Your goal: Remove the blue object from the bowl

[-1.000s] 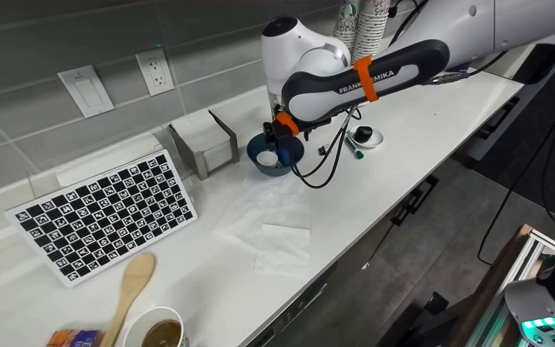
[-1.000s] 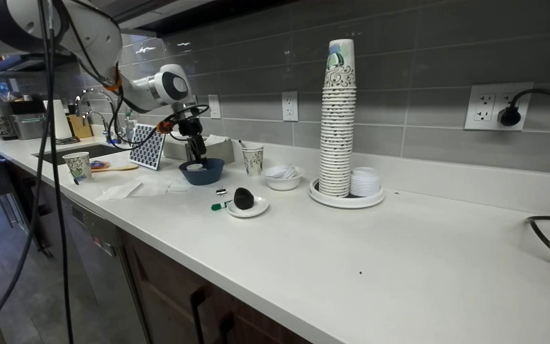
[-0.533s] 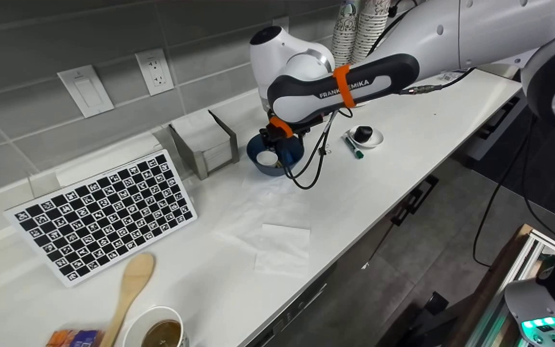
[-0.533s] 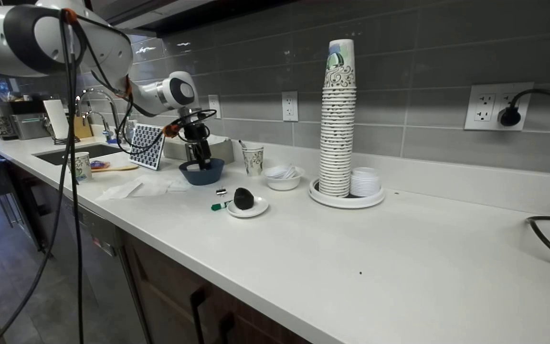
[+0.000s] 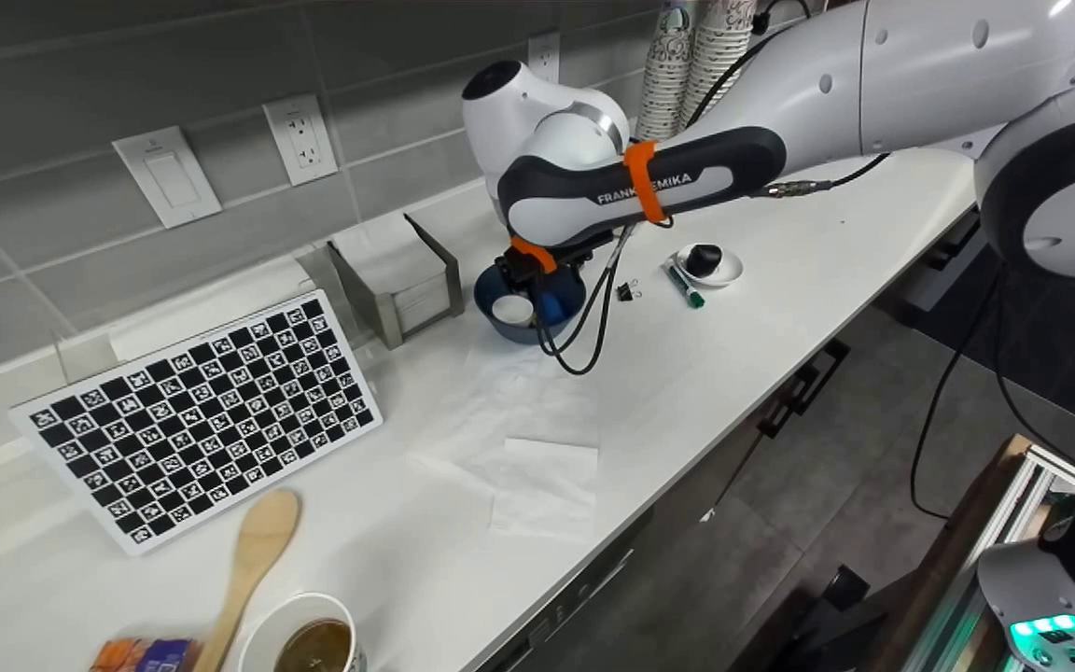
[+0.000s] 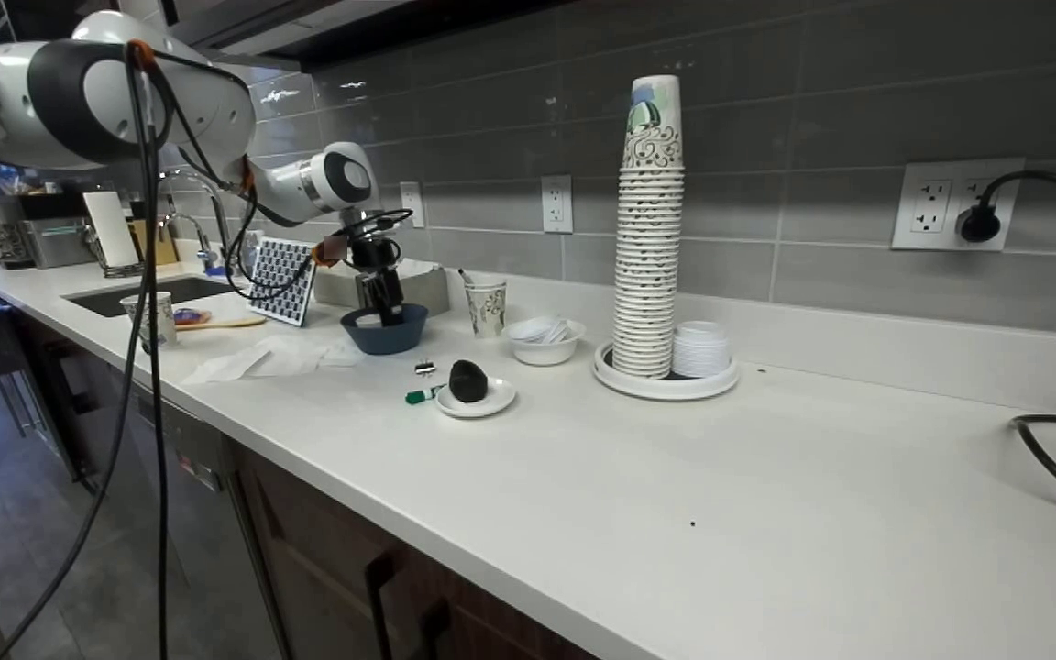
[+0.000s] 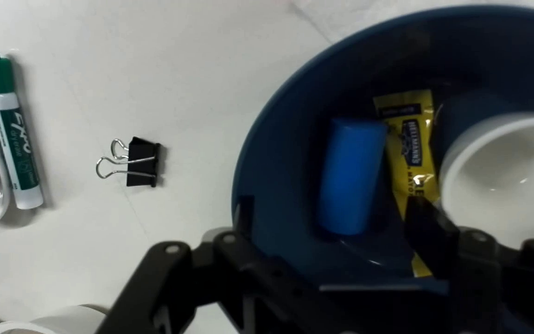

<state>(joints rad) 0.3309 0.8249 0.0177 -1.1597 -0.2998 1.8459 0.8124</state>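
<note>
The dark blue bowl (image 7: 278,185) stands on the counter and shows in both exterior views (image 5: 519,333) (image 6: 386,341). In the wrist view a bright blue cylinder-like object (image 7: 352,176) lies in it; a bit of its blue also shows in an exterior view (image 5: 551,308). A yellow mayo packet (image 7: 408,139) and a small white cup (image 7: 508,181) lie beside it in the bowl. My gripper (image 7: 332,204) is open and reaches down into the bowl. One finger is near the bowl's wall, the other over the packet beside the cup. The blue object lies between their lines, apart from both.
A black binder clip (image 7: 142,162), a green marker (image 7: 14,134) and a white dish (image 5: 729,271) with a black item lie beside the bowl. A napkin box (image 5: 425,299) stands behind it. A paper cup (image 6: 486,309) and white bowl (image 6: 542,350) stand close by. Cables hang from the arm.
The arm has swung and my gripper has come lower and more upright in the bowl. The bowl and the paper near it have shifted slightly left in both exterior views.
</note>
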